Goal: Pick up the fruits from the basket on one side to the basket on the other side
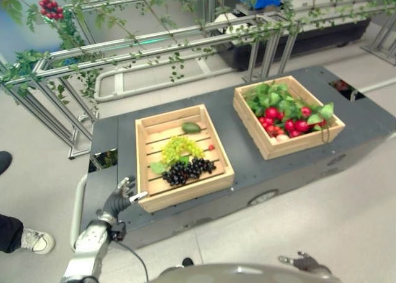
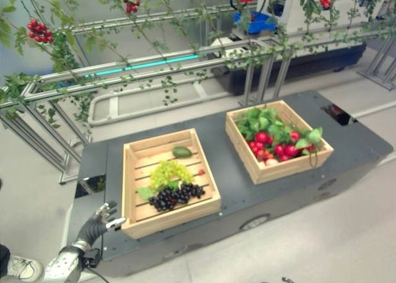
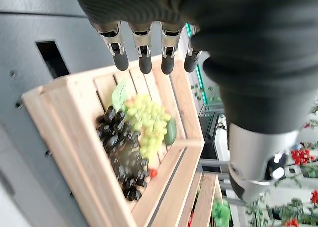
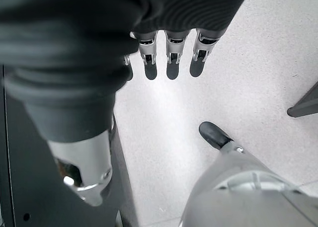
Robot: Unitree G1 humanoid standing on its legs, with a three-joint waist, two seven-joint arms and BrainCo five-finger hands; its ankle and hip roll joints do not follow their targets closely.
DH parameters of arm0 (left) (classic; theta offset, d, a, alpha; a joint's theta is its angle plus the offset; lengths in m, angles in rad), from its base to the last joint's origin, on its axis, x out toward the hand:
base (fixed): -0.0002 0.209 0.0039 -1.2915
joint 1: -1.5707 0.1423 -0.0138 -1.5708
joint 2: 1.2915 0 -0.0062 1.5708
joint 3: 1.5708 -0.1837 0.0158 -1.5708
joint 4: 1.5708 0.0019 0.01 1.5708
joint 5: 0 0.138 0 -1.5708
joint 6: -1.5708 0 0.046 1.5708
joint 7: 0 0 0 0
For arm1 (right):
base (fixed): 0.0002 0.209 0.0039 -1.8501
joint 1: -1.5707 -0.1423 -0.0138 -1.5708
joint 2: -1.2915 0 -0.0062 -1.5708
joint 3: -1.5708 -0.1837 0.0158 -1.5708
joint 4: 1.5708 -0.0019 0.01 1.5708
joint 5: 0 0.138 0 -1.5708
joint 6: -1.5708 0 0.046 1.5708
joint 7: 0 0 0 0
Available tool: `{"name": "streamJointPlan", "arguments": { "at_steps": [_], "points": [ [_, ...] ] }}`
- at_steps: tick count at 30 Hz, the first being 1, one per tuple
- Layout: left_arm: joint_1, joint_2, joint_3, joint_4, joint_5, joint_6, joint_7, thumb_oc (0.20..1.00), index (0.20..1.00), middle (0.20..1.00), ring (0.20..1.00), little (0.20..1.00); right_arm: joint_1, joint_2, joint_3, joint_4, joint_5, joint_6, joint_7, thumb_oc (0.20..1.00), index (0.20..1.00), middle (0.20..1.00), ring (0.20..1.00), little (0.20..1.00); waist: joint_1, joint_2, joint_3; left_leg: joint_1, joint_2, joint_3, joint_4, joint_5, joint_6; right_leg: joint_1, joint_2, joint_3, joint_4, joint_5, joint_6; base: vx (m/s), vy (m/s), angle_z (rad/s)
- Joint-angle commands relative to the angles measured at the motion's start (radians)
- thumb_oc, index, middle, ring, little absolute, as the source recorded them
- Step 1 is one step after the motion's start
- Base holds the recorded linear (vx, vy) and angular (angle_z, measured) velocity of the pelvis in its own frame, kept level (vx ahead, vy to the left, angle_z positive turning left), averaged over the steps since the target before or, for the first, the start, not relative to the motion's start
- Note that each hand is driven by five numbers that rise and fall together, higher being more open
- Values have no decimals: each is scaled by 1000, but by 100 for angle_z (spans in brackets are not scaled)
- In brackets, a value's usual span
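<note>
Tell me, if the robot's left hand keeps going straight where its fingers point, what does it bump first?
Probably the near wooden wall of the left crate. The left hand, fingers open, sits just off that crate's corner, pointing toward it. If it passes above the wall, the dark grapes come next. Height is hard to judge.

Place: an indoor robot test hall set up as a mock fruit-picking station.
Floor: smooth pale grey floor (image 1: 346, 227), as in a lab or workshop.
Work surface: a low dark grey platform (image 1: 241, 165) with panel seams and cut-outs, machine-like and not household furniture.
Framework: aluminium profile rails (image 1: 154, 47) forming fences behind the platform.
Greenery: artificial leafy vines (image 2: 62, 54) wound along the rails, with hanging clusters of red berries (image 2: 37, 28).
Produce staging: two wooden crates (image 1: 182, 156) (image 1: 288, 116) of fruit on the platform.
Background: a blue bin (image 2: 257, 21) and dark equipment base behind the rails.
Bystander: a person's sneaker (image 1: 36, 241) at the floor's edge.
</note>
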Motion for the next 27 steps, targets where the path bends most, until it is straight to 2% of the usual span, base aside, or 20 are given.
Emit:
{"name": "streamJointPlan", "arguments": {
  "at_steps": [1, 7, 8, 10, 11, 13, 17, 18, 19, 22, 27],
  "points": [
    [-95, 14, 17, 13, 86, -19, 44, 1000, 1000, 1000, 1000, 1000, -47, 28, 14, 69, -4, 8, 10, 1000, 1000, 1000, 1000, 1000, 27, -15, -35, 47, 2, -21, 6, -74, -37, -103, -34, 5, -23, 135, 11, 70, -3, -2],
    [-172, 51, -5, 83, 174, 15, 59, 1000, 1000, 1000, 1000, 1000, -33, 26, 17, 50, -2, 16, 17, 1000, 1000, 1000, 1000, 1000, 9, -23, -37, 52, 2, -12, 6, -84, -35, -109, -28, 15, -19, 129, 13, 65, -2, -4],
    [-144, 95, 42, 75, 215, 47, 64, 1000, 1000, 1000, 1000, 1000, -15, -12, 67, -372, -46, 55, 48, 1000, 1000, 1000, 1000, 1000, -12, -37, -26, 56, 7, 3, 7, -85, -36, -121, -14, 41, -18, 128, 8, 27, -33, -14],
    [-166, 151, 86, 139, 248, 92, 64, 1000, 1000, 1000, 1000, 1000, 136, -67, 28, -687, -104, 72, 101, 1000, 1000, 1000, 1000, 1000, -53, -57, -20, 58, 10, 22, 7, -85, -37, -136, -1, 66, -19, 126, 5, 25, -46, -39],
    [-186, 175, 86, 161, 266, 104, 53, 1000, 1000, 1000, 1000, 1000, 218, -69, 12, -797, -131, 72, 127, 1000, 1000, 1000, 1000, 1000, -67, -67, -19, 57, 9, 30, 8, -84, -37, -143, 5, 74, -20, 125, 3, 19, -60, -49],
    [-215, 203, 67, 221, 283, 104, 59, 1000, 1000, 1000, 1000, 1000, 308, -66, -8, -881, -157, 59, 162, 1000, 1000, 1000, 1000, 1000, -73, -81, -17, 54, 10, 38, 10, -85, -37, -146, 11, 75, -19, 123, 3, 10, -60, -44],
    [-300, 270, -30, 323, 351, 120, 7, 1000, 1000, 1000, 1000, 1000, 286, -36, -9, -793, -166, 55, 155, 1000, 1000, 1000, 1000, 1000, -77, -81, -12, 48, 8, 44, 14, -92, -32, -157, 13, 85, -15, 123, 4, 11, -16, -12],
    [-306, 272, -33, 326, 350, 120, 6, 1000, 1000, 1000, 1000, 1000, 283, -33, -10, -789, -166, 54, 154, 1000, 1000, 1000, 1000, 1000, -75, -83, -10, 48, 8, 44, 15, -92, -32, -158, 13, 85, -15, 122, 4, 26, 2, -5],
    [-346, 318, -75, 315, 394, 120, -19, 1000, 1000, 1000, 1000, 1000, 266, -18, -8, -728, -160, 51, 141, 1000, 1000, 1000, 1000, 1000, -80, -76, -8, 50, 7, 47, 15, -97, -30, -162, 14, 89, -14, 123, 5, 22, 5, -10],
    [-390, 372, -112, 295, 435, 117, -34, 1000, 1000, 1000, 1000, 1000, 253, -3, -9, -691, -143, 43, 135, 1000, 1000, 1000, 1000, 1000, -83, -76, -1, 54, 5, 51, 13, -101, -29, -166, 16, 94, -14, 122, 4, 27, -3, -15],
    [-416, 403, -183, 277, 498, 109, -78, 1000, 1000, 1000, 1000, 1000, 229, 11, 7, -570, -112, 27, 121, 1000, 1000, 1000, 1000, 1000, -83, -77, 6, 61, 3, 50, 12, -106, -27, -166, 16, 90, -8, 118, 4, 10, -8, -3]
  ]
}}
